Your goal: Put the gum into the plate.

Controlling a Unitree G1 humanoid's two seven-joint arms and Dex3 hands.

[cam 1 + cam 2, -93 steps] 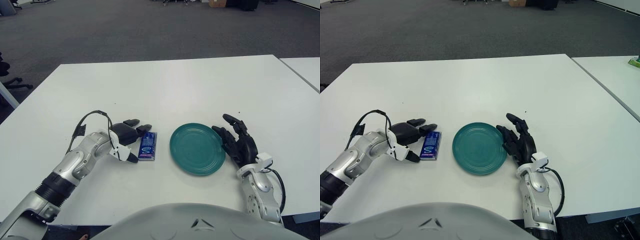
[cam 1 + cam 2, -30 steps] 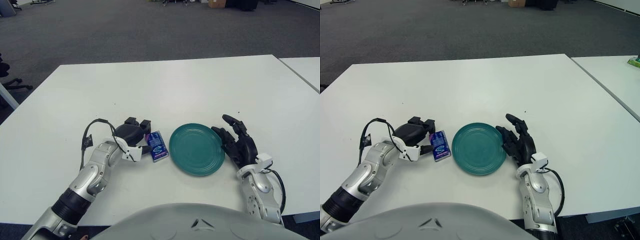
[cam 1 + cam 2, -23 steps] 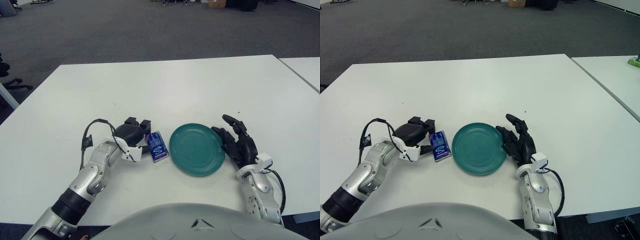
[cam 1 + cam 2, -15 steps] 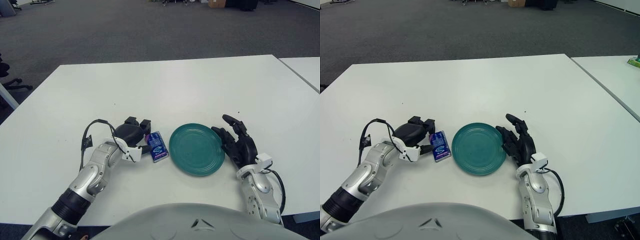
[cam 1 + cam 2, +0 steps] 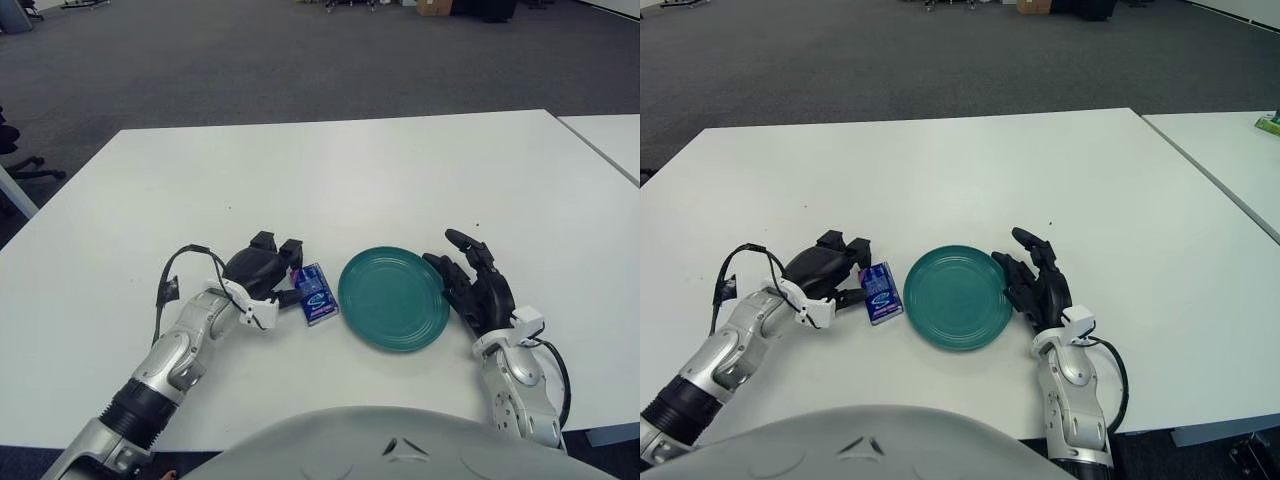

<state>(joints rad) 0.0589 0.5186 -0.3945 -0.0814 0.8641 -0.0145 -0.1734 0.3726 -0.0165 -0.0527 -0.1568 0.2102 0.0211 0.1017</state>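
Gum on table beside left robot hand (image 5: 262, 272), not held between its fingers, near counter (image 5: 330, 170) front edge just left of plate (image 5: 393, 298); likely light, stiff, slick-wrapped; right robot hand (image 5: 478, 285) idle, fingers apart

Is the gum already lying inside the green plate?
No, the gum is on the white table just left of the plate, beside the left robot hand.
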